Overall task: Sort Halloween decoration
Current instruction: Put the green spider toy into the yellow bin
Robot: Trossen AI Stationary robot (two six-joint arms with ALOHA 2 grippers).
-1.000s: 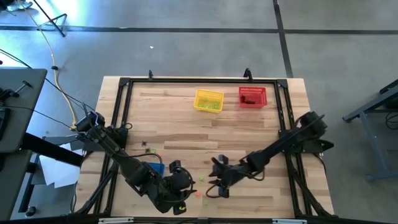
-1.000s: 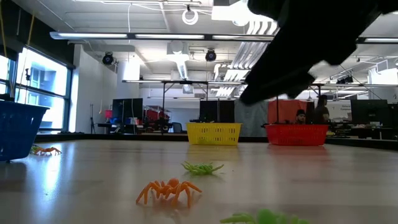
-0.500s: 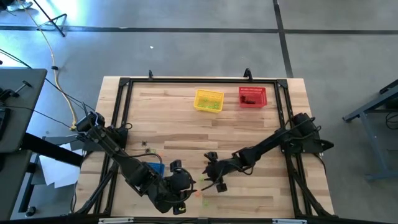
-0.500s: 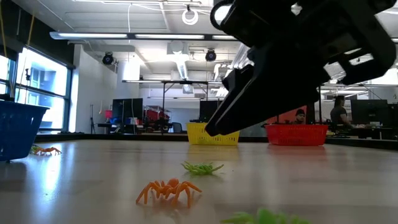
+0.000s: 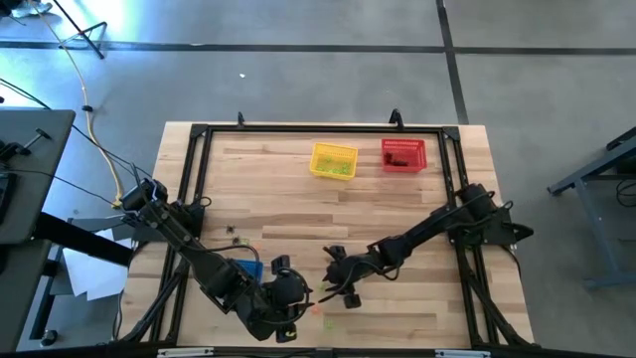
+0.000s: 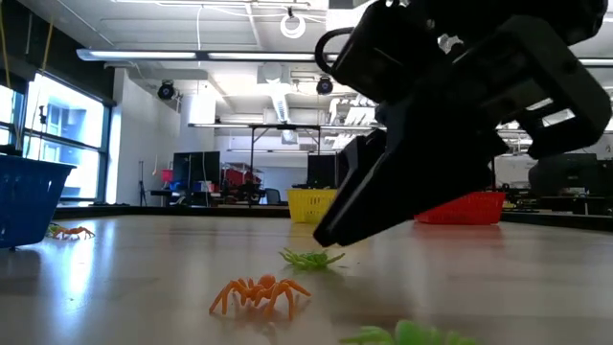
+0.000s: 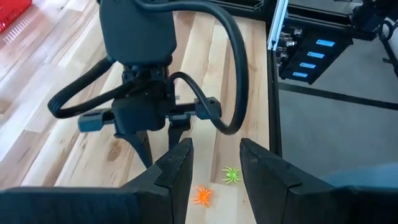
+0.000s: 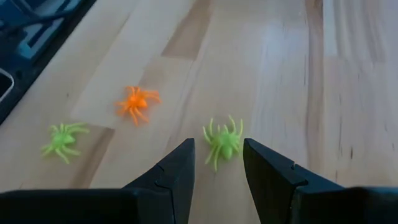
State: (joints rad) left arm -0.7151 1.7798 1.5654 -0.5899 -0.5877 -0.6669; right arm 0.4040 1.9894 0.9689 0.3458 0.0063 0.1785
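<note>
The right gripper (image 8: 216, 167) has slid left and down, jaws released, straddling the little light green plastic spider (image 8: 222, 142) on the wooden tabletop (image 5: 397, 214) — pickup looks imminent

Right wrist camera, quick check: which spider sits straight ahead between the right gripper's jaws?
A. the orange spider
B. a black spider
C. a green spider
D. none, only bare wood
C. In the right wrist view a green spider lies on the table just beyond the gap of the open right gripper, while the orange spider lies apart, off to one side.
</note>
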